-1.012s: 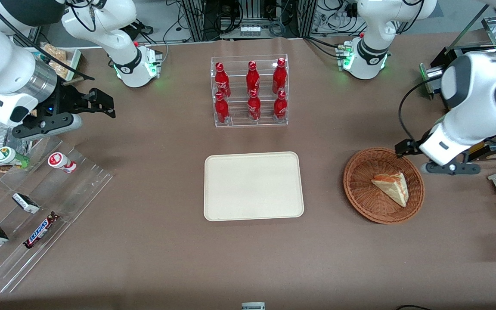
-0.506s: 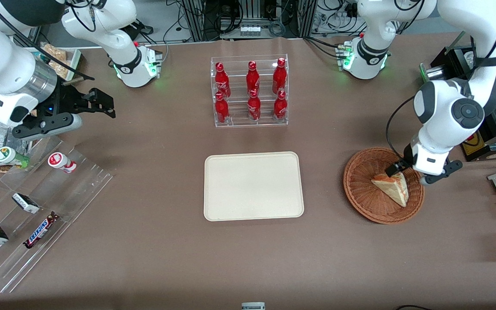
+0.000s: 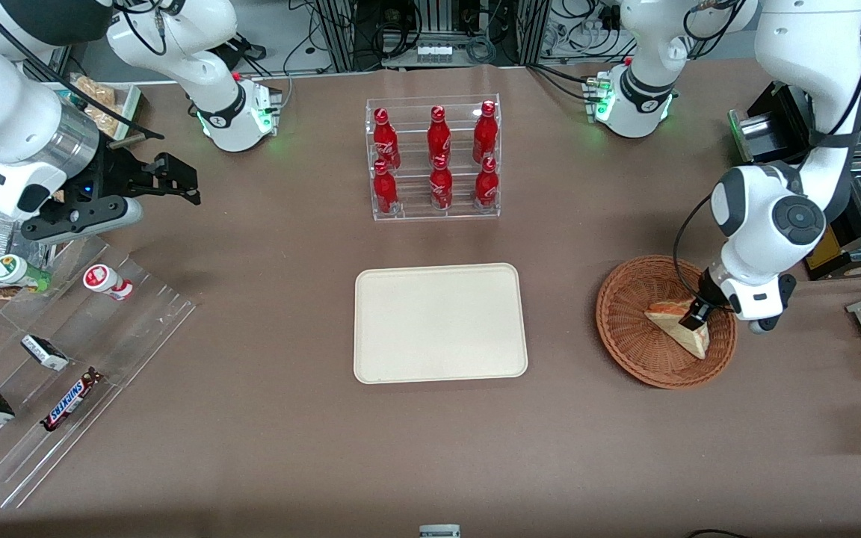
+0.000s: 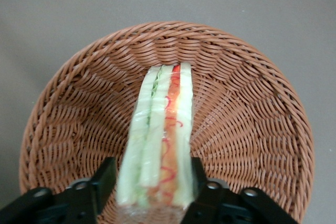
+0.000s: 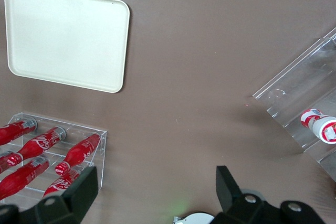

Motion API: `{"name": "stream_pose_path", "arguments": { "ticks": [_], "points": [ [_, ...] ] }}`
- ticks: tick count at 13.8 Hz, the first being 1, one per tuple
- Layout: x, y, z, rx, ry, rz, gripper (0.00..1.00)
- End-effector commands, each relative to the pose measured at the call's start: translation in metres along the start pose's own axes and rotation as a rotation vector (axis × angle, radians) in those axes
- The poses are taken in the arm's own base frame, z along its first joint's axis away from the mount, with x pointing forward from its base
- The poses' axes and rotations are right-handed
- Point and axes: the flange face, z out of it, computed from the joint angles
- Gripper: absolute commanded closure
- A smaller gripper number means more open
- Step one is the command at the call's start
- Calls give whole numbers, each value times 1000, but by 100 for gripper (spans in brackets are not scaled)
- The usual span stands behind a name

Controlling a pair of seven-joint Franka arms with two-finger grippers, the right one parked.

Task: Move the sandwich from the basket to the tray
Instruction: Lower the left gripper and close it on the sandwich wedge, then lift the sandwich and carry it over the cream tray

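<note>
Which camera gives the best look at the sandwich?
The left wrist view: the sandwich lies mid-picture, filling layers plain, between the gripper fingers. The front view shows a small wedge in the basket. The right wrist view misses it.

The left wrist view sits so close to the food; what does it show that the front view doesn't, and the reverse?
Only the left wrist view shows the sandwich's green and red filling layers edge-on, with the end effector's fingers straddling it, open. Of the two, only the front view shows the tray, bare, the rack of red bottles and the snack racks. Both show the sandwich lying in the basket, not yet lifted.
</note>
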Motion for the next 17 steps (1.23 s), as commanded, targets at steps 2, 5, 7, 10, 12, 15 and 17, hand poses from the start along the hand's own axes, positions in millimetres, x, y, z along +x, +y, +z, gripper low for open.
{"name": "stream_pose_path", "arguments": {
  "ticks": [2, 5, 7, 10, 12, 15, 17],
  "points": [
    [7, 20, -23, -24, 15, -16, 99],
    [-6, 90, -73, 36, -30, 93, 99],
    [-46, 134, -83, 48, -54, 247, 99],
    [-142, 189, -70, 38, -57, 523, 99],
    [-210, 228, -55, 27, -55, 647, 98],
    [-315, 266, -46, -3, -41, 737, 98],
    [-366, 274, -41, 1, 7, 732, 98]
  ]
}}
